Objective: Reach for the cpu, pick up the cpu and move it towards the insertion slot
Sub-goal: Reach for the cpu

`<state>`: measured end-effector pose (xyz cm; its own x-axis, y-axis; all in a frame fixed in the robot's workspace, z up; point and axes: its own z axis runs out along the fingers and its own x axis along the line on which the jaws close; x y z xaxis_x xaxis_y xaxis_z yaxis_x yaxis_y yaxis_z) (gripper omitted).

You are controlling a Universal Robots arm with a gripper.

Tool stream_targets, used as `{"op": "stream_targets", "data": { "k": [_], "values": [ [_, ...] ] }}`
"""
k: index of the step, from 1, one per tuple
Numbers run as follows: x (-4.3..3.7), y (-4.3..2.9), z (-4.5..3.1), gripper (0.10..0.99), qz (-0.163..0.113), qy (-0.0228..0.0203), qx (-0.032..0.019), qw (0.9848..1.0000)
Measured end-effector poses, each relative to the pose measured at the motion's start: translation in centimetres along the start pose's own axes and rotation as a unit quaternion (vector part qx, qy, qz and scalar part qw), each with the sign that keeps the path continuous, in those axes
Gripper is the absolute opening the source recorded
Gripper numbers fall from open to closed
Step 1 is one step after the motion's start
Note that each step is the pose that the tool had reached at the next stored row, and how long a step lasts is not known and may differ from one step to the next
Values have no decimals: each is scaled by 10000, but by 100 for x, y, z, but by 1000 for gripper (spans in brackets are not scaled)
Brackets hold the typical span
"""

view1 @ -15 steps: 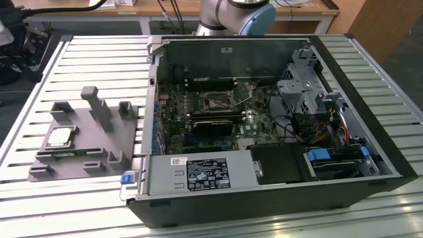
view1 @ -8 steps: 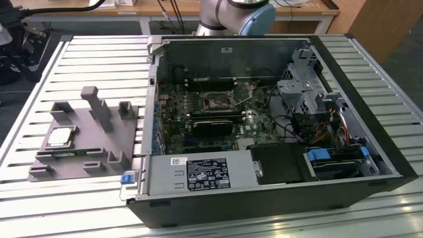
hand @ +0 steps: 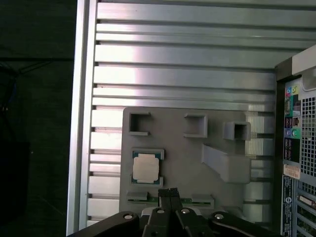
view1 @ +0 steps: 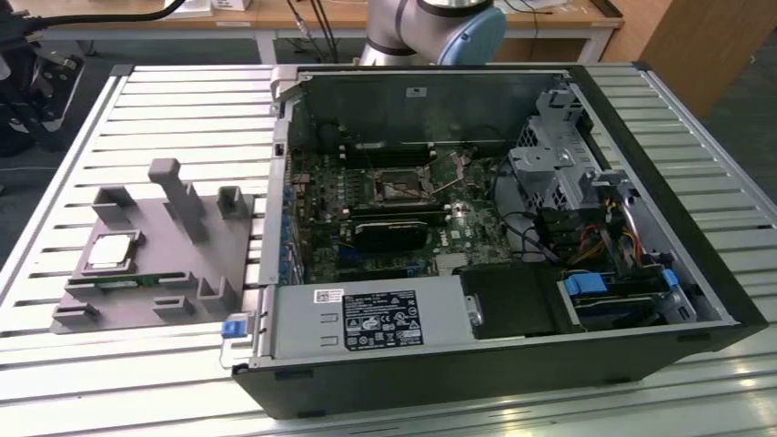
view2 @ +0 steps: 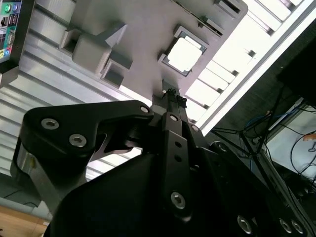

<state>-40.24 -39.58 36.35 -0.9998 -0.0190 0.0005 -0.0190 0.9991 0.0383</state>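
The cpu (view1: 112, 250), a silver square chip, lies flat in a pocket of the grey fixture (view1: 164, 232) at the exterior view's left. In both wrist views the cpu (hand: 146, 167) (view2: 183, 53) sits untouched in that pocket. My gripper (hand: 168, 191) (view2: 172, 93) hangs well above the fixture, slightly off to one side of the chip. Its black fingertips are pressed together, shut, with nothing between them. The insertion slot (view1: 396, 187) is a dark square socket on the green board inside the open computer case.
The open computer case (view1: 680, 273) takes up the table's middle and right, with drive cages, cables and a power supply (view1: 364, 320) inside. Upright blocks (view1: 180, 196) rise from the fixture. The slatted aluminium table (view1: 182, 100) surrounds both. The arm's base (view1: 438, 27) stands behind the case.
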Motion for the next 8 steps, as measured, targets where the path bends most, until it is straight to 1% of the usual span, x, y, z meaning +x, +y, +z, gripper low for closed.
{"op": "stream_targets", "data": {
  "k": [8],
  "values": [
    [82, -1, 5, 106, -4, 0, 0, 10000]
  ]
}}
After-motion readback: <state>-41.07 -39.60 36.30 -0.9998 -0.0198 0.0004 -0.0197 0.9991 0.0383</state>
